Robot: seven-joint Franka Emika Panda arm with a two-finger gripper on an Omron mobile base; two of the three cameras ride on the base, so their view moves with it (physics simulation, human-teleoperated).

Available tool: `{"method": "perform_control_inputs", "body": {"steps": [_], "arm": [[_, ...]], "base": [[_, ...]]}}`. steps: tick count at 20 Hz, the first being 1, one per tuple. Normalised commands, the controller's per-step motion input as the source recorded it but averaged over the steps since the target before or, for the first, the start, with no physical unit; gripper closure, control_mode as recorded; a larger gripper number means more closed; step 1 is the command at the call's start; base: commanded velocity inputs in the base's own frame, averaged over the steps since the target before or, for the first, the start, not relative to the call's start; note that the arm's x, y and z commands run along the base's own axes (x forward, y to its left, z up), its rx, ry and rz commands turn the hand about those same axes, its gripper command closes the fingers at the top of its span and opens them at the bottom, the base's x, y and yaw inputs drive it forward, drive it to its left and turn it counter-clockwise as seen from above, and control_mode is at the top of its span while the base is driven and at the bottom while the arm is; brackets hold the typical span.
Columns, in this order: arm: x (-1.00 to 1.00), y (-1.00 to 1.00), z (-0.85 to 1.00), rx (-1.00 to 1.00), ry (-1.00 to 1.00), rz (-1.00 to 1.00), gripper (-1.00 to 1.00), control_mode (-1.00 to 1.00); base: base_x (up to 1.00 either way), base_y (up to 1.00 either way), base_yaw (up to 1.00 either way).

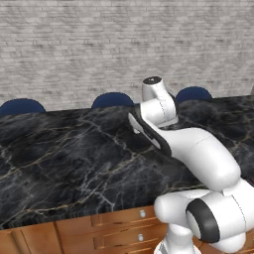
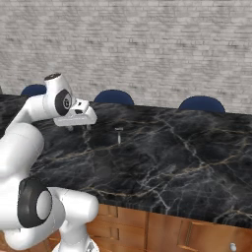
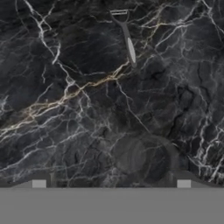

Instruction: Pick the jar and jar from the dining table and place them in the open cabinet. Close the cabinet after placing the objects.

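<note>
While the arm reaches forward from the base, the gripper (image 2: 78, 128) hangs well above the surface (image 2: 172, 152), pointing down, with its jaws spread to their full width and nothing held between them. In the hand view the two fingertips (image 3: 39, 183) show as small pale tabs far apart at the bottom, over a faint see-through jar and black marble with white and gold veins. A small slim utensil (image 3: 127, 37) with a pale grey handle and a narrow crosswise head lies flat on the marble, well ahead of the fingertips; in the right base view the same utensil (image 2: 118, 134) lies just to the right of the gripper, clear of it.

The surface is the dining table, a long black marble slab; orange-brown wooden drawer fronts (image 1: 124, 221) with small round silver knobs sit below its near edge. Three dark blue chair backs (image 2: 114, 97) rise behind its far edge. A pale grey brick wall (image 1: 124, 44) stands beyond them.

A faint see-through jar can be made out on the visible part of the dining table.
</note>
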Motion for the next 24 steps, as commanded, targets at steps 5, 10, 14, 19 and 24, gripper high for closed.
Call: {"method": "perform_control_inputs", "body": {"steps": [5,10,14,19,24], "arm": [[-0.1,-0.24,-0.08,0.0,0.0,0.0,-1.0,-1.0],[0.26,-0.01,-0.08,0.01,0.07,0.0,-1.0,-1.0],[0.15,0.0,-0.49,0.0,0.09,0.0,-1.0,-1.0],[0.0,-0.04,-0.57,0.0,0.01,0.0,-1.0,-1.0],[-0.05,-0.17,-0.24,0.01,-0.01,0.0,-1.0,-1.0]], "base": [[0.0,0.0,0.0],[0.0,0.0,0.0],[0.0,0.0,0.0],[0.0,0.0,0.0],[0.0,0.0,0.0]]}}
